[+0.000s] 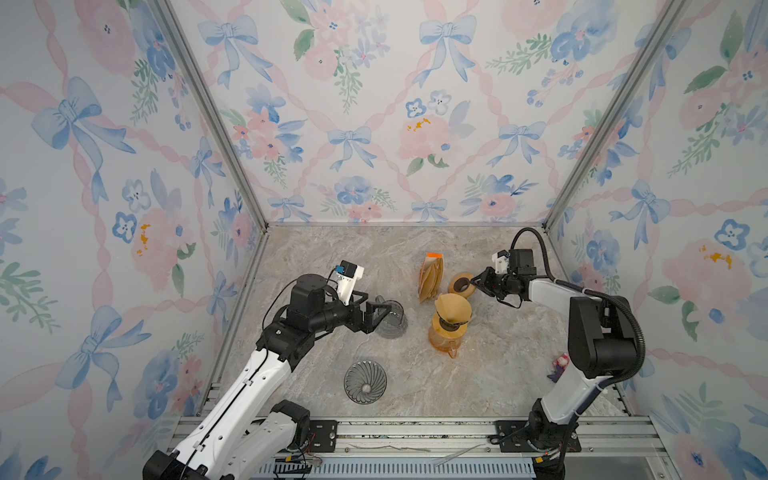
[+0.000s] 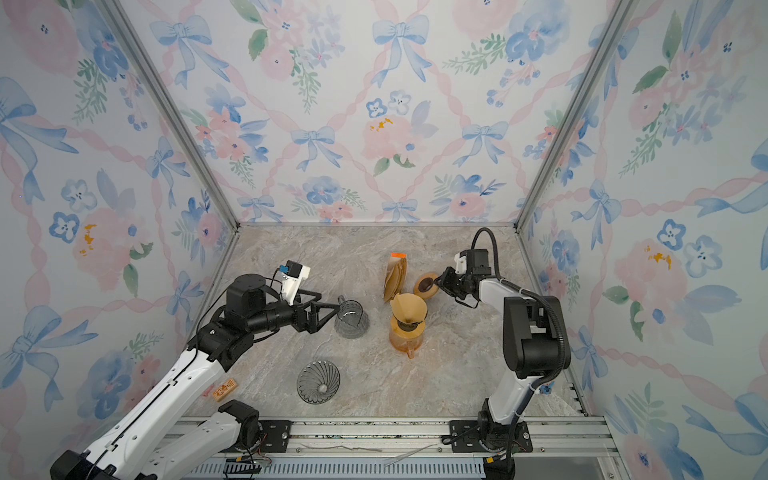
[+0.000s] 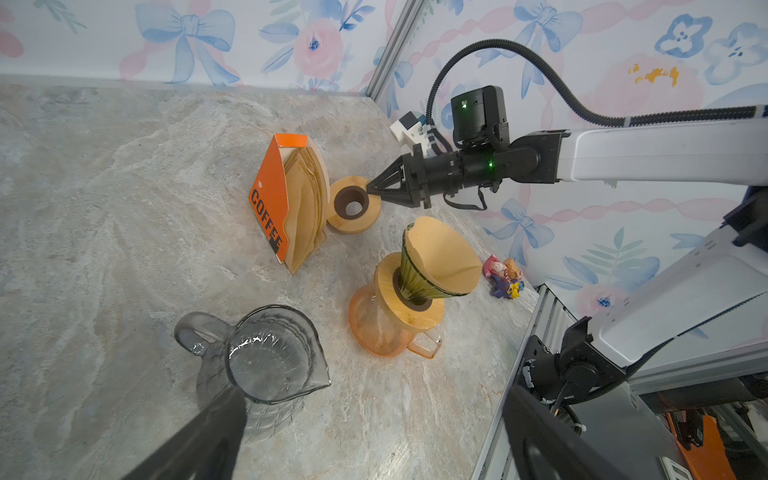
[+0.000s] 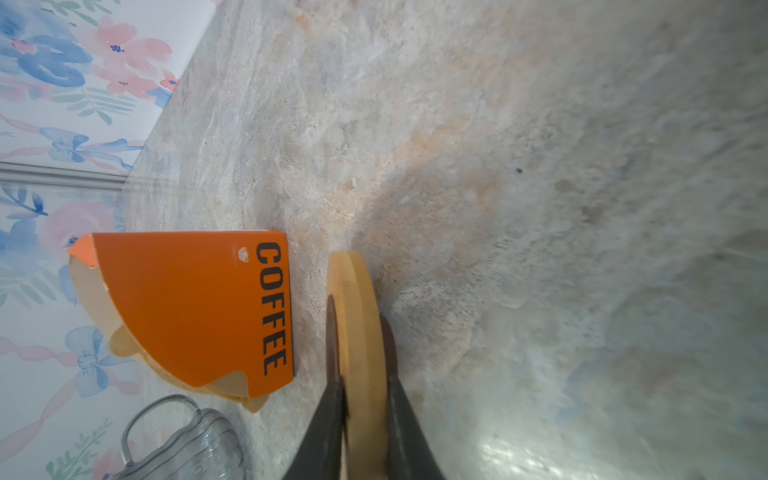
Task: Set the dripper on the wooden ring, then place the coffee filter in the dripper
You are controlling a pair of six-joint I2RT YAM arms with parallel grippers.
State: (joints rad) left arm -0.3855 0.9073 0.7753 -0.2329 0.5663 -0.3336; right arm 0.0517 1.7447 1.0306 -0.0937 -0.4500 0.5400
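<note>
Right wrist view: right jaws are clamped on the round wooden collar ring (image 4: 359,332), one pad on each flat face. In a top view the brown paper cone filter (image 1: 452,306) sits in the ribbed green dripper (image 3: 415,278) on the orange glass carafe (image 3: 374,328), at 7 o'clock from those jaws and apart from them. Spare filters (image 3: 305,208) stand in an orange card sleeve (image 3: 270,199). Left jaws are spread wide, holding nothing, beside the clear ribbed glass jug (image 3: 270,361) on the marbled counter (image 3: 104,208).

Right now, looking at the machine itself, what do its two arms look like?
The left arm and right arm are white shells with black joints, each ending in black triangular jaws. A ribbed black cable hose loops over the right arm, where green lights glow.
</note>
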